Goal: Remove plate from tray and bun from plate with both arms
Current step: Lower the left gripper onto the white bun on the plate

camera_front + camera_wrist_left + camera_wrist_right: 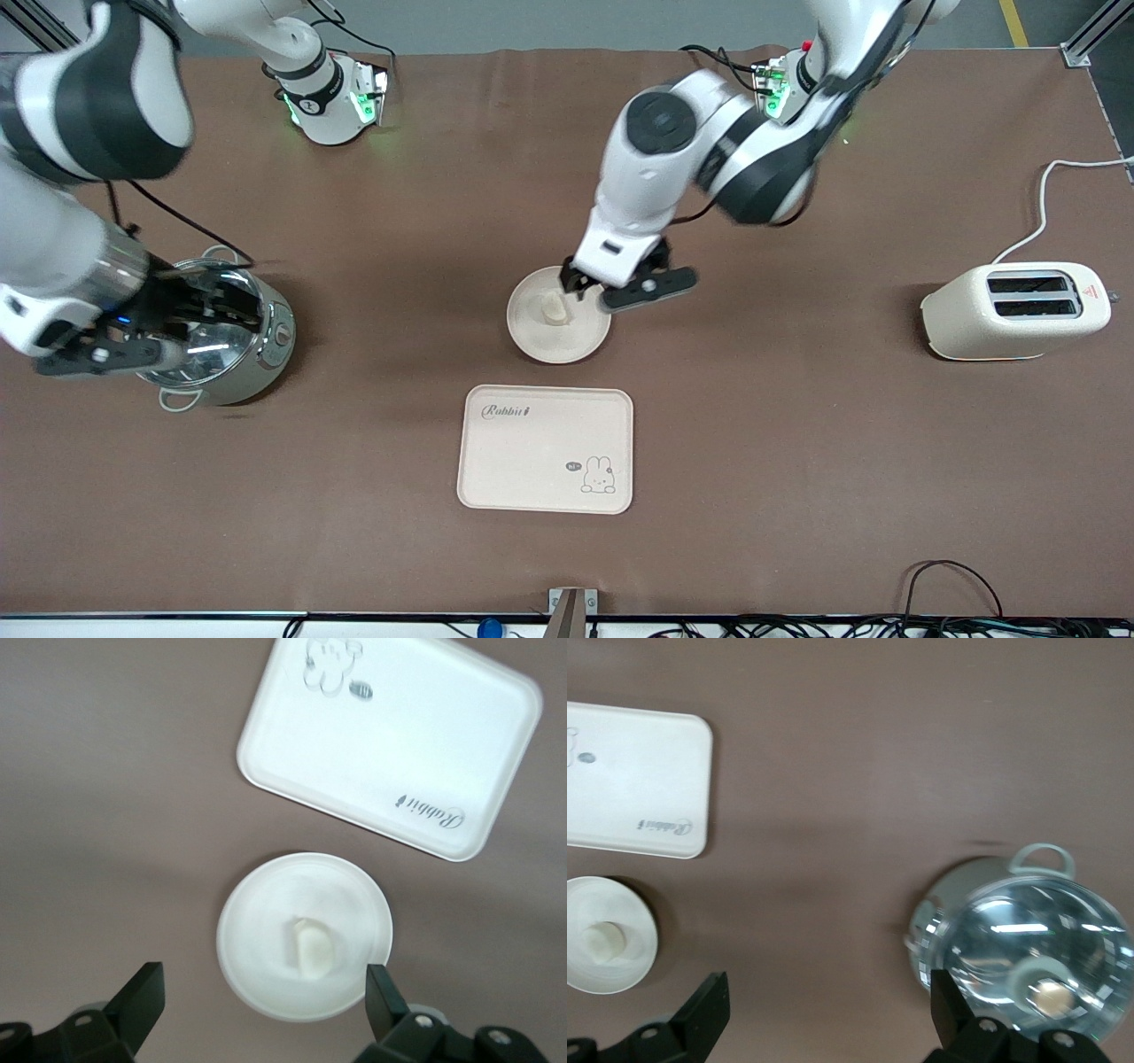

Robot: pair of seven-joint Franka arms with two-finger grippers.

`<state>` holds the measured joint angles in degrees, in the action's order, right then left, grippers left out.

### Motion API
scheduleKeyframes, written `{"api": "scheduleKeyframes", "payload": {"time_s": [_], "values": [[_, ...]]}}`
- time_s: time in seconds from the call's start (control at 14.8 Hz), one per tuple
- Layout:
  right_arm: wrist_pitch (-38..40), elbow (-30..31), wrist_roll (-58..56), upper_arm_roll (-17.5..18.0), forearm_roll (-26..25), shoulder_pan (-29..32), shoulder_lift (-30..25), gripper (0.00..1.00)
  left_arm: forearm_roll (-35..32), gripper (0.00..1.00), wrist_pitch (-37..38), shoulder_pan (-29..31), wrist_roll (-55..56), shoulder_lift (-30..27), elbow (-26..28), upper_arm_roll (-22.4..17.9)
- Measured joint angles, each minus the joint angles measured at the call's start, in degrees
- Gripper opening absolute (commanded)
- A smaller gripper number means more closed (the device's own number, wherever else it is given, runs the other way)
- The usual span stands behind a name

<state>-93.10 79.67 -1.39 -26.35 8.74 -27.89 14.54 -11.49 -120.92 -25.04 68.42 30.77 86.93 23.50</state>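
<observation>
Left gripper [580,285]: open, empty, over the plate's edge.
Right gripper [190,310]: open, empty, over the steel pot [232,354].
Tray [546,448]: near the plate, closer to the camera.
Plate [558,346]: mid-table, bare cloth around.
Bun [555,309]: on the plate's middle, long axis running camera to bases.

Table [797,496]: plate [532,341], tray [545,449], pot [257,368], toaster [1014,310].

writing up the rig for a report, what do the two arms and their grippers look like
Both arms are glossy white jointed segments with black bands at the joints, green lights glowing at their bases, and thin black cables trailing along them. The left gripper and right gripper are black, with two flat fingers. The right arm's wrist has a silver metal section.
</observation>
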Motion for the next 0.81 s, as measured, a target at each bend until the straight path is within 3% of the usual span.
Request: {"api": "scheduleKeyframes", "payload": {"time_s": [0.2, 0.4, 0.74, 0.81], "values": [[4.9, 0.0, 0.0, -1.7, -1.1, 0.3, -3.9, 1.0, -3.5, 1.0, -4.0, -3.6, 6.0, 8.9, -2.0, -0.3], [7.0, 0.5, 0.1, -1.2, -1.3, 3.5, -7.8, 1.0, -5.6, 1.0, -7.2, -4.9, 10.4, 13.2, -3.1, -0.5], [7.7, 5.2, -1.6, 8.6, -4.4, 16.5, -14.5, 1.0, -7.3, 0.99, -11.2, -6.5, 15.4, 16.7, -3.2, -0.7], [7.6, 6.8, -1.7, 10.5, -4.6, 18.8, -15.9, 1.0, -7.3, 0.93, -12.1, -6.9, 16.3, 17.4, -3.2, -0.8]]}}
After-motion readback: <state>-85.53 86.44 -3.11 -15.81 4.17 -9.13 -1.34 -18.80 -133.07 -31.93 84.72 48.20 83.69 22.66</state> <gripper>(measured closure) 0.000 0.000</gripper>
